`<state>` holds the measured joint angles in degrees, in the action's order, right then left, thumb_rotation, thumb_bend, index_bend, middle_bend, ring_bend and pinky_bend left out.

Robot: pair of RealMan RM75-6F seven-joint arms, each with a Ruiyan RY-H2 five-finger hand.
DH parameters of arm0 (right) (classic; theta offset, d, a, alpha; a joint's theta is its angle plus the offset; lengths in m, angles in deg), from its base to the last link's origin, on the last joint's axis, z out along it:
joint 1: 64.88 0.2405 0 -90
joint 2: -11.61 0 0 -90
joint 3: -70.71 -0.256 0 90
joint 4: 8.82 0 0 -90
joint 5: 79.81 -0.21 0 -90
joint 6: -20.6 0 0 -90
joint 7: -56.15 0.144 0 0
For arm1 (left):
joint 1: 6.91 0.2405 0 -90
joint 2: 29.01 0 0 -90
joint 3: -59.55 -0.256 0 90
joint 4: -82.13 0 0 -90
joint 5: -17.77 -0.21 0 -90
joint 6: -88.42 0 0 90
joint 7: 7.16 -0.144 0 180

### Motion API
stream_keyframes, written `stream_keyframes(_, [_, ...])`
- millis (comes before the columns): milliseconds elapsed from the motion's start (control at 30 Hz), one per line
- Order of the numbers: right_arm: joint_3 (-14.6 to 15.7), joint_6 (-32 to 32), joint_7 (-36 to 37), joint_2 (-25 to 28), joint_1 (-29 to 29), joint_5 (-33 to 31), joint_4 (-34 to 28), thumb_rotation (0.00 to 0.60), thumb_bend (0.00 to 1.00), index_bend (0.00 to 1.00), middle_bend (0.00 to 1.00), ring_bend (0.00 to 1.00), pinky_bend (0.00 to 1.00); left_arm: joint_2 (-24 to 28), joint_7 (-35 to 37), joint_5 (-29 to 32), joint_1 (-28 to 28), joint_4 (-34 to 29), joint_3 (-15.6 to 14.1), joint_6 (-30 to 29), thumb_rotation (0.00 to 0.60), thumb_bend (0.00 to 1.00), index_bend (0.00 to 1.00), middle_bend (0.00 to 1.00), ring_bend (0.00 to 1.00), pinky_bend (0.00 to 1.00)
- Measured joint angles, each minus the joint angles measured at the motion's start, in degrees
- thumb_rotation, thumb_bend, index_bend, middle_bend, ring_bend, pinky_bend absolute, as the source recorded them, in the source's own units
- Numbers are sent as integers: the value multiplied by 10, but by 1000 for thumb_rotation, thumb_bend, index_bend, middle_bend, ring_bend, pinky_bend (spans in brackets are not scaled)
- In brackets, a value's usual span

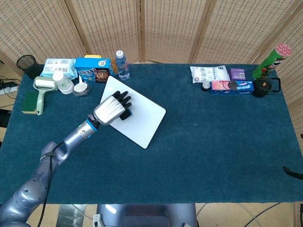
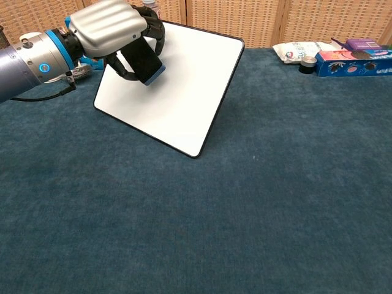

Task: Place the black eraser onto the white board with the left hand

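Note:
The white board (image 1: 137, 116) (image 2: 177, 92) lies flat on the blue cloth, left of centre. My left hand (image 1: 112, 108) (image 2: 116, 27) hovers over the board's upper left part and grips the black eraser (image 2: 144, 61) (image 1: 126, 114), a black block with a blue underside. The eraser hangs just above the board surface, its lower edge close to it; whether it touches is unclear. My right hand just shows at the far right edge of the head view.
Behind the board stand a water bottle (image 1: 122, 65), a blue snack box (image 1: 93, 69), a wipes pack (image 1: 59, 67), cups and a lint roller (image 1: 41, 92). Far right hold snack packs (image 1: 232, 86), a green can (image 1: 269, 61) and a tape roll (image 2: 308, 64).

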<state>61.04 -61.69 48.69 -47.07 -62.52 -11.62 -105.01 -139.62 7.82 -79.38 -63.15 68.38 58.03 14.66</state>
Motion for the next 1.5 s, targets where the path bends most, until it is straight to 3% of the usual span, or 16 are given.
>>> stream_keyframes(100, [0, -4, -5, -1, 0, 0, 1, 600, 0, 81, 38, 50, 0, -6, -11, 6, 0, 4, 2, 8, 600, 202, 200, 43, 35, 189])
stream_keyframes(233, [0, -6, -6, -3, -1, -1, 1, 600, 0, 82, 38, 50, 0, -11, -15, 12, 2, 6, 2, 12, 600, 189, 15, 0, 0, 147])
stream_keyframes(467, [1, -5, -8, -4, 0, 0, 1, 600, 0, 82, 38, 50, 0, -10, -14, 16, 4, 3, 2, 7, 600, 180, 0, 0, 0, 143])
stream_keyframes(633, [1, -7, -5, -3, -1, 3, -1, 600, 0, 82, 38, 50, 0, 1, 2, 15, 13, -9, -1, -29, 600, 173, 0, 0, 0, 130])
stream_keyframes(867, [5, -9, 0, 1, -2, 14, -7, 600, 0, 82, 38, 50, 0, 58, 7, 14, 53, -80, -6, -91, 600, 143, 0, 0, 0, 120])
stream_keyframes(1067, [7, -18, 1, 3, -5, 24, -10, 600, 0, 82, 38, 50, 0, 150, -35, 31, 102, -240, -9, -101, 600, 135, 0, 0, 0, 87])
stream_keyframes(1400, [7, -56, -2, 4, -14, 53, -14, 600, 0, 89, 38, 50, 0, 357, -147, 128, 246, -703, -27, -122, 600, 133, 0, 0, 0, 48])
stream_keyframes(1500, [10, -64, -2, 5, -17, 65, -16, 600, 0, 92, 38, 50, 0, 419, -168, 156, 305, -814, -41, -137, 600, 133, 0, 0, 0, 48])
